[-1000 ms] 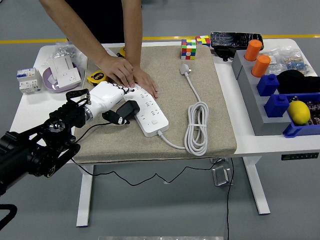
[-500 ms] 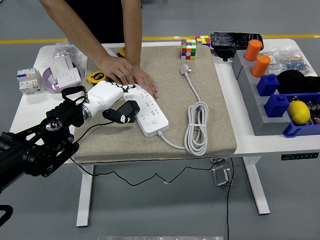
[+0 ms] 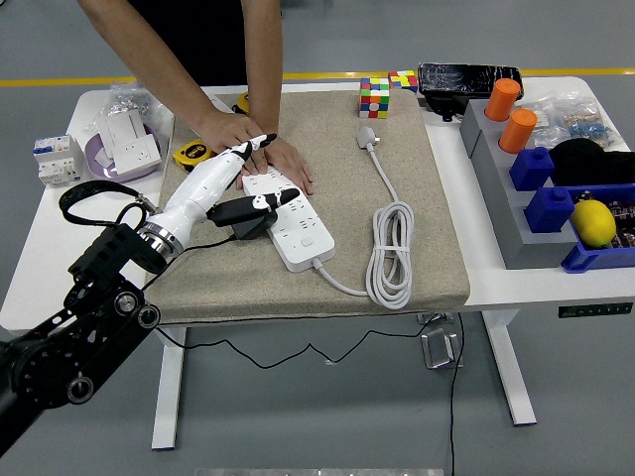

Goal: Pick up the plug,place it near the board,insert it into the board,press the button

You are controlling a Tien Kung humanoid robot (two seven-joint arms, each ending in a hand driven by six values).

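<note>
Black jointed left arm (image 3: 84, 327) ends in a white five-fingered left hand (image 3: 213, 183).

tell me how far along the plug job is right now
Picked up and brought over: the black plug sits released at the near-left edge of the white power strip. In hand: lifting the open left hand away from it; whether the pins are seated can't be told. A person's hands steady the strip's far end. Left: finishing insertion and pressing the strip's button.

person's hands (image 3: 260, 149) block board's (image 3: 290, 214) far end
</note>
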